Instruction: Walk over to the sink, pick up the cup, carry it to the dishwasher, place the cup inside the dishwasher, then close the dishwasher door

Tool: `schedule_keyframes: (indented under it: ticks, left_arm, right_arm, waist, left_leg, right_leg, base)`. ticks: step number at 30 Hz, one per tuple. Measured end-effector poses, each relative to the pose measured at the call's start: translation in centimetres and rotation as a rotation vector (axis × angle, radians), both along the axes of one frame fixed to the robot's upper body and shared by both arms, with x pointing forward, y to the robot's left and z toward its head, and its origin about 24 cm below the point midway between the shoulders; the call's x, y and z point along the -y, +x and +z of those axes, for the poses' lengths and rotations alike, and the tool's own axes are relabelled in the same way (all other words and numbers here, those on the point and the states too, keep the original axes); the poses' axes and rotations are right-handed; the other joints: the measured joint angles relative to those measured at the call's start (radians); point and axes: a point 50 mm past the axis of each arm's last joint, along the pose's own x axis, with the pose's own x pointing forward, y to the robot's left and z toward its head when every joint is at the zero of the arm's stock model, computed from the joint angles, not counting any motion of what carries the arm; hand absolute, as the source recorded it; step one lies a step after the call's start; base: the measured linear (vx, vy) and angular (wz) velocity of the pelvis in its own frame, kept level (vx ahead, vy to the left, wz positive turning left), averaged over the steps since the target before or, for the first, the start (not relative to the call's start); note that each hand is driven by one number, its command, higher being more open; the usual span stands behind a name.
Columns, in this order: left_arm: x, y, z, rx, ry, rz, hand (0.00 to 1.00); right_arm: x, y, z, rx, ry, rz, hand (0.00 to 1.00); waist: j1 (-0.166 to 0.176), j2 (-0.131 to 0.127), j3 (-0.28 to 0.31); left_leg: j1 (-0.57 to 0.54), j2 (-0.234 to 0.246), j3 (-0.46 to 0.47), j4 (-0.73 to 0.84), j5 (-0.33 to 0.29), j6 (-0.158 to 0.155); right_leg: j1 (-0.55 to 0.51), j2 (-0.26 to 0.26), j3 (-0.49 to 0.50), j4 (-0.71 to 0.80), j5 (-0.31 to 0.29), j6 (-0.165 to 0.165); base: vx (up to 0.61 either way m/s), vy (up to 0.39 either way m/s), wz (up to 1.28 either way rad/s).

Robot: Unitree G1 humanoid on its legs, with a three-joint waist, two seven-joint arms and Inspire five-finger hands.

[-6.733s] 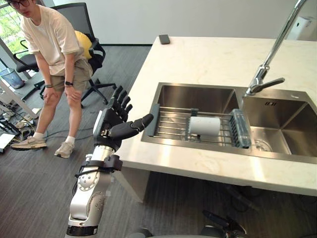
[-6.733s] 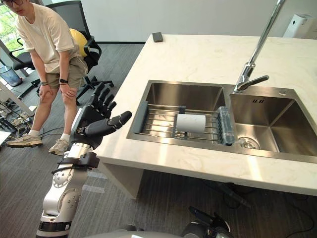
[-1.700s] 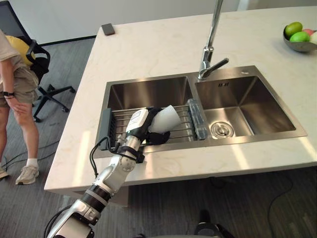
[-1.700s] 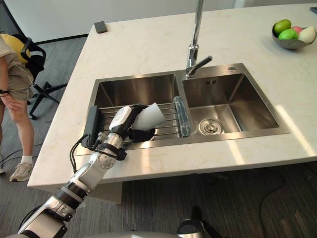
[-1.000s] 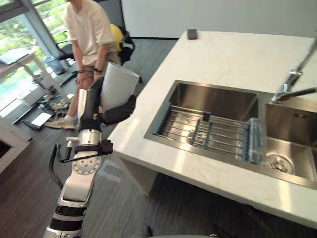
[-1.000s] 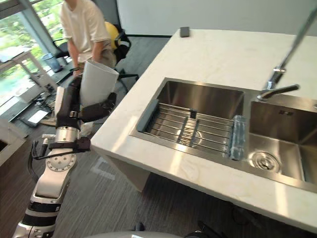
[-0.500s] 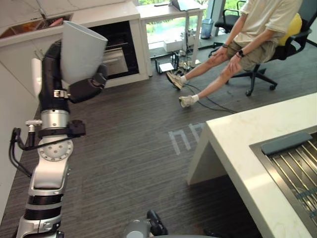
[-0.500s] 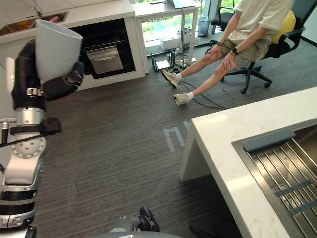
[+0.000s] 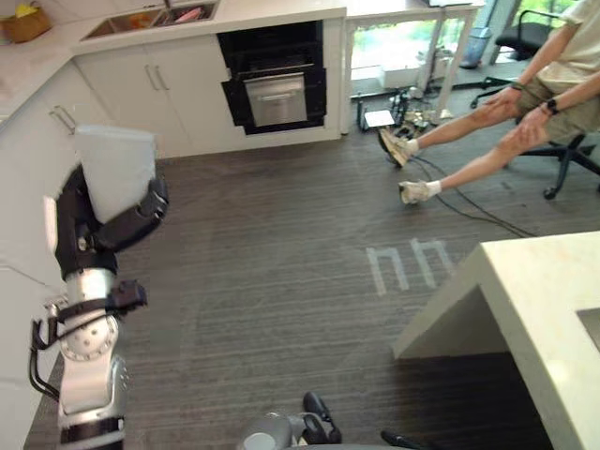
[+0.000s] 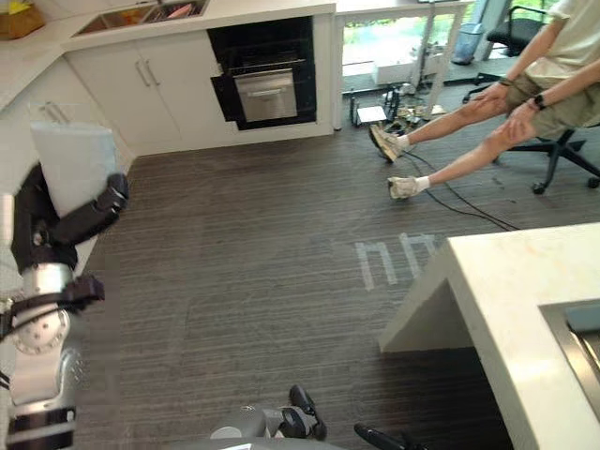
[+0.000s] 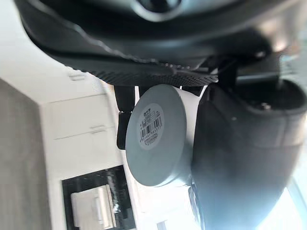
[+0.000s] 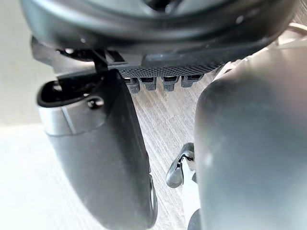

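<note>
The left hand [image 9: 92,239] grips the pale grey tapered plastic cup [image 9: 116,174] upright, thumb across its side, likely to keep it steady on the way to the black built-in dishwasher [image 9: 274,86] well ahead, away from the white stone tabletop [image 9: 539,300].

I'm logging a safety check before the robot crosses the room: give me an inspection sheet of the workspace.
Surface: dark grey plank floor; white stone counter corner at lower right.
Job's things: pale grey tapered cup upright in the left hand; black built-in dishwasher in the far white cabinets, door state unclear.
Clutter: brown basket on the far countertop.
Hands: left hand curled round the cup; right hand idle in its wrist view.
Cables: dark cable on the floor by the seated person's feet.
Surroundings: the person's legs stretch out over the floor; black office chair.
</note>
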Motion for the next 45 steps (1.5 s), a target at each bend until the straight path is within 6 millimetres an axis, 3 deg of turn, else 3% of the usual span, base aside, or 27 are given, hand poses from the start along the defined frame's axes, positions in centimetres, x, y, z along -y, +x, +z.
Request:
schedule_keyframes:
  ticks: [1, 3, 5, 6, 7, 8, 9, 10, 11, 12, 13, 15, 16, 17, 18, 19, 20, 21, 22, 23, 25, 30, 31, 32, 33, 38, 45]
  left_arm:
    - [1.1, 0.2, -0.7, -0.013, -0.021, -0.041, 0.0]
    - [3.0, 0.8, -1.8, -0.049, -0.013, -0.13, 0.0]
    - [4.5, 0.6, -3.1, -0.108, 0.001, -0.193, 0.0]
    - [5.8, 0.7, -3.7, -0.128, 0.005, -0.228, 0.0]
    - [6.7, 0.8, -4.1, -0.149, 0.024, -0.266, 0.0]
    - [6.8, 0.9, -4.1, -0.15, 0.029, -0.271, 0.0]
    - [7.1, 1.3, -2.1, -0.089, 0.168, -0.36, 0.0]
    - [7.4, 1.6, -1.7, -0.078, 0.19, -0.386, 0.0]
    - [7.2, 1.5, -2.6, -0.132, 0.189, -0.378, 0.0]
    - [7.4, 1.5, -3.2, -0.164, 0.173, -0.39, 0.0]
    - [7.5, 1.4, -3.3, -0.167, 0.17, -0.394, 0.0]
    - [7.7, 1.1, -3.6, -0.176, 0.152, -0.407, 0.0]
    - [7.7, 1.1, -3.6, -0.176, 0.151, -0.406, 0.0]
    - [8.0, 1.1, -3.8, -0.181, 0.131, -0.404, 0.0]
    - [8.5, 0.9, -4.3, -0.196, 0.094, -0.409, 0.0]
    - [8.7, 0.9, -4.4, -0.202, 0.087, -0.418, 0.0]
    - [8.9, 0.9, -4.5, -0.203, 0.086, -0.44, 0.0]
    - [9.1, 1.0, -4.3, -0.197, 0.094, -0.465, 0.0]
    - [9.5, 1.0, -3.4, -0.161, 0.108, -0.494, 0.0]
    - [9.8, 0.9, -2.9, -0.139, 0.111, -0.505, 0.0]
    - [9.7, 1.0, -2.3, -0.109, 0.131, -0.51, 0.0]
    - [9.0, 1.1, -2.8, -0.152, 0.168, -0.509, 0.0]
    - [9.0, 1.1, -3.2, -0.169, 0.166, -0.513, 0.0]
    - [9.3, 1.1, -3.3, -0.173, 0.162, -0.524, 0.0]
    - [10.0, 1.0, -3.5, -0.171, 0.156, -0.553, 0.0]
    - [9.7, 0.8, -4.0, -0.204, 0.181, -0.545, 0.0]
    - [11.0, 0.7, -4.8, -0.227, 0.164, -0.594, 0.0]
  right_arm:
    - [0.6, 0.5, 0.3, 0.03, -0.008, -0.028, 1.0]
    - [0.7, 0.9, 0.3, 0.051, 0.006, -0.074, 1.0]
    - [0.6, 0.4, 0.3, 0.062, 0.024, -0.117, 1.0]
    - [0.8, 0.5, 0.4, 0.085, 0.03, -0.139, 1.0]
    - [-0.1, 0.8, 0.1, 0.1, 0.069, -0.167, 1.0]
    - [-0.3, 0.8, 0.1, 0.102, 0.077, -0.171, 1.0]
    - [-3.2, 1.7, -0.4, 0.127, 0.168, -0.21, 1.0]
    - [-3.1, 2.1, -0.4, 0.139, 0.17, -0.246, 1.0]
    - [-2.7, 2.0, -0.5, 0.125, 0.17, -0.246, 1.0]
    - [-2.6, 1.2, -0.7, 0.105, 0.175, -0.25, 1.0]
    - [-2.6, 1.3, -0.7, 0.109, 0.179, -0.25, 1.0]
    - [-2.3, 0.8, -0.8, 0.108, 0.168, -0.24, 1.0]
    - [-2.5, 0.7, -0.9, 0.102, 0.172, -0.234, 1.0]
    - [-2.1, 0.8, -0.8, 0.106, 0.161, -0.231, 1.0]
    - [-1.0, 1.1, -0.5, 0.11, 0.126, -0.214, 1.0]
    - [-0.9, 1.3, -0.5, 0.11, 0.115, -0.206, 1.0]
    - [-1.3, 1.7, -0.5, 0.108, 0.112, -0.188, 1.0]
    - [-1.5, 1.8, -0.6, 0.105, 0.114, -0.195, 1.0]
    - [-1.6, 1.9, -0.6, 0.103, 0.117, -0.214, 1.0]
    - [-1.6, 2.0, -0.6, 0.1, 0.116, -0.213, 1.0]
    - [-1.9, 1.6, -0.7, 0.076, 0.106, -0.185, 1.0]
    - [-2.4, 0.7, -1.0, 0.042, 0.124, -0.19, 1.0]
    - [-2.6, 0.7, -1.0, 0.042, 0.129, -0.188, 1.0]
    - [-2.5, 0.4, -1.0, 0.035, 0.126, -0.192, 1.0]
    - [-1.7, -0.1, -1.0, 0.016, 0.103, -0.198, 1.0]
    - [-2.3, 0.1, -1.1, 0.023, 0.119, -0.197, 1.0]
    - [-1.9, 0.5, -1.0, 0.039, 0.108, -0.189, 1.0]
  waist:
    - [-0.023, 0.001, -0.004]
    - [-0.041, -0.017, 0.007]
    - [-0.04, -0.009, 0.01]
    - [-0.041, 0.008, 0.011]
    - [-0.055, 0.0, 0.015]
    - [-0.056, -0.011, 0.014]
    - [-0.072, -0.089, 0.037]
    - [-0.075, -0.095, 0.051]
    - [-0.06, -0.093, 0.051]
    - [-0.068, -0.071, 0.035]
    - [-0.065, -0.068, 0.031]
    - [-0.05, -0.058, 0.0]
    - [-0.049, -0.058, -0.023]
    - [-0.056, -0.032, -0.026]
    - [-0.057, 0.008, -0.039]
    - [-0.058, 0.014, -0.042]
    - [-0.057, -0.006, -0.033]
    - [-0.059, -0.016, -0.039]
    - [-0.071, -0.019, -0.04]
    - [-0.069, -0.01, -0.047]
    - [-0.072, -0.005, -0.083]
    - [-0.083, -0.022, -0.086]
    - [-0.086, -0.054, -0.069]
    - [-0.091, -0.047, -0.071]
    - [-0.105, -0.012, -0.08]
    - [-0.109, -0.024, -0.082]
    - [-0.11, -0.001, -0.068]
  left_leg:
    - [0.002, -0.033, -0.088, 0.003, 0.002, 0.028]
    - [0.045, -0.072, -0.215, -0.015, 0.01, 0.033]
    - [0.112, -0.095, -0.319, -0.047, 0.016, 0.041]
    - [0.146, -0.09, -0.39, -0.064, 0.019, 0.026]
    - [0.146, -0.087, -0.463, -0.022, -0.028, -0.225]
    - [0.141, -0.083, -0.465, -0.004, -0.036, -0.253]
    - [0.027, 0.056, -0.469, 0.331, -0.172, -0.017]
    - [0.027, 0.047, -0.51, 0.354, -0.214, -0.059]
    - [0.078, 0.054, -0.523, 0.346, -0.224, -0.073]
    - [0.117, 0.065, -0.555, 0.303, -0.225, -0.082]
    - [0.143, 0.064, -0.569, 0.268, -0.217, -0.088]
    - [0.211, 0.063, -0.596, 0.169, -0.196, -0.117]
    - [0.219, 0.058, -0.611, 0.152, -0.199, -0.133]
    - [0.226, 0.07, -0.617, 0.145, -0.201, -0.141]
    - [0.235, 0.094, -0.6, 0.139, -0.183, -0.184]
    - [0.231, 0.098, -0.581, 0.161, -0.168, -0.212]
    - [0.192, 0.107, -0.547, 0.254, -0.173, -0.239]
    - [0.197, 0.107, -0.525, 0.179, -0.199, -0.22]
    - [0.223, 0.117, -0.509, -0.063, -0.109, -0.232]
    - [0.251, 0.132, -0.471, -0.121, 0.047, -0.223]
    - [0.284, 0.136, -0.455, -0.142, 0.053, -0.213]
    - [0.285, 0.157, -0.416, -0.022, 0.009, -0.244]
    - [0.234, 0.156, -0.404, 0.089, -0.051, -0.248]
    - [0.24, 0.156, -0.399, 0.005, -0.053, -0.246]
    - [0.254, 0.168, -0.393, -0.127, 0.067, -0.231]
    - [0.271, 0.158, -0.371, -0.126, 0.072, -0.233]
    - [0.274, 0.214, -0.351, -0.095, 0.06, -0.252]
  right_leg:
    - [-0.087, -0.035, 0.21, 0.236, 0.029, -0.005]
    - [-0.212, 0.011, 0.451, 0.505, -0.002, 0.063]
    - [-0.298, 0.045, 0.512, 0.585, -0.039, 0.069]
    - [-0.369, 0.1, 0.544, 0.558, -0.077, 0.06]
    - [-0.44, 0.157, 0.622, 0.436, -0.094, 0.058]
    - [-0.446, 0.152, 0.634, 0.422, -0.094, 0.06]
    - [-0.563, 0.07, 0.755, 0.266, -0.066, 0.191]
    - [-0.573, 0.062, 0.816, 0.197, -0.052, 0.228]
    - [-0.591, 0.085, 0.902, 0.089, -0.024, 0.246]
    - [-0.595, 0.125, 0.92, 0.049, 0.015, 0.263]
    - [-0.598, 0.14, 0.912, 0.038, 0.042, 0.267]
    - [-0.589, 0.183, 0.827, -0.044, 0.114, 0.241]
    - [-0.579, 0.216, 0.784, -0.102, 0.176, 0.185]
    - [-0.566, 0.226, 0.771, -0.108, 0.178, 0.19]
    - [-0.535, 0.252, 0.744, -0.153, 0.196, 0.169]
    - [-0.51, 0.252, 0.742, -0.186, 0.198, 0.167]
    - [-0.45, 0.232, 0.745, -0.251, 0.205, 0.172]
    - [-0.421, 0.221, 0.743, -0.282, 0.207, 0.176]
    - [-0.39, 0.216, 0.732, -0.309, 0.209, 0.179]
    - [-0.373, 0.225, 0.733, -0.324, 0.21, 0.182]
    - [-0.348, 0.243, 0.735, -0.35, 0.219, 0.186]
    - [-0.29, 0.249, 0.734, -0.414, 0.261, 0.174]
    - [-0.267, 0.212, 0.74, -0.422, 0.269, 0.173]
    - [-0.259, 0.208, 0.735, -0.426, 0.269, 0.173]
    - [-0.25, 0.222, 0.728, -0.431, 0.266, 0.176]
    - [-0.26, 0.217, 0.713, -0.426, 0.276, 0.165]
    - [-0.261, 0.27, 0.728, -0.43, 0.265, 0.164]
  base:
    - [0.22, 0.152, 1.95]
    - [0.26, 0.125, 2.13]
    - [0.22, 0.044, 1.75]
    - [0.21, 0.012, 1.79]
    - [0.23, -0.004, 1.53]
    - [0.26, -0.101, 1.95]
    - [0.22, -0.087, 1.43]
    - [0.23, -0.046, 1.41]
    - [0.24, -0.005, 0.8]
    - [0.25, -0.04, 0.65]
    - [0.41, -0.146, 0.74]
    - [0.5, -0.219, 0.39]
    - [0.42, -0.213, 0.39]
    - [0.41, -0.159, 0.25]
    - [0.3, -0.078, 0.09]
    - [0.34, -0.055, -0.03]
    - [0.27, -0.07, 0.0]
    - [0.23, -0.077, 0.09]
    - [0.17, -0.086, 0.0]
    - [0.18, -0.037, -0.14]
    - [0.23, 0.019, -0.22]
    - [0.15, 0.03, -0.26]
    - [0.04, 0.003, -0.14]
    - [0.04, 0.01, 0.02]
    - [0.0, 0.015, -0.09]
    - [0.0, 0.02, -0.14]
    - [-0.08, -0.091, -0.15]
